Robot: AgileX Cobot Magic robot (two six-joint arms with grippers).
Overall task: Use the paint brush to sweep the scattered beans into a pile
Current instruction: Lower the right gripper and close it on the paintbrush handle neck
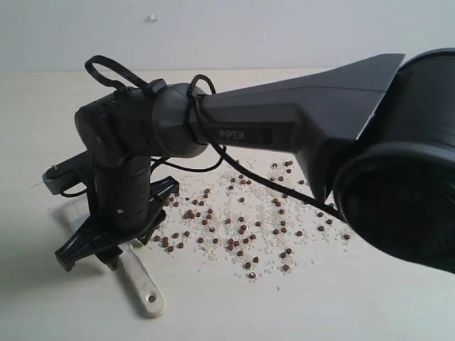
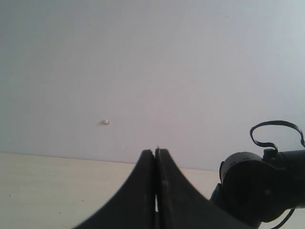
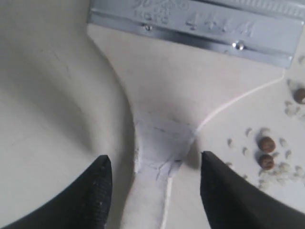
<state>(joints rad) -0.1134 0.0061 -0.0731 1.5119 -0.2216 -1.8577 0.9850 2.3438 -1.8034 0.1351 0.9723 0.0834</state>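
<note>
Pale table [image 1: 341,305]. Right arm [image 1: 284,135] reaches across to the exterior view's left. Paint brush [image 1: 142,284] lies flat on the table there. Right gripper [image 1: 89,257] points down over it, jaws wide apart, straddling the handle neck, not clamped. Left gripper [image 2: 156,157] raised, jaws pressed together, empty. Beans [image 1: 234,227] scattered mid-table, just right of the brush.

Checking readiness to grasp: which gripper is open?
The right gripper: its fingers straddle the paint brush handle, while the left gripper is pinched shut.
</note>
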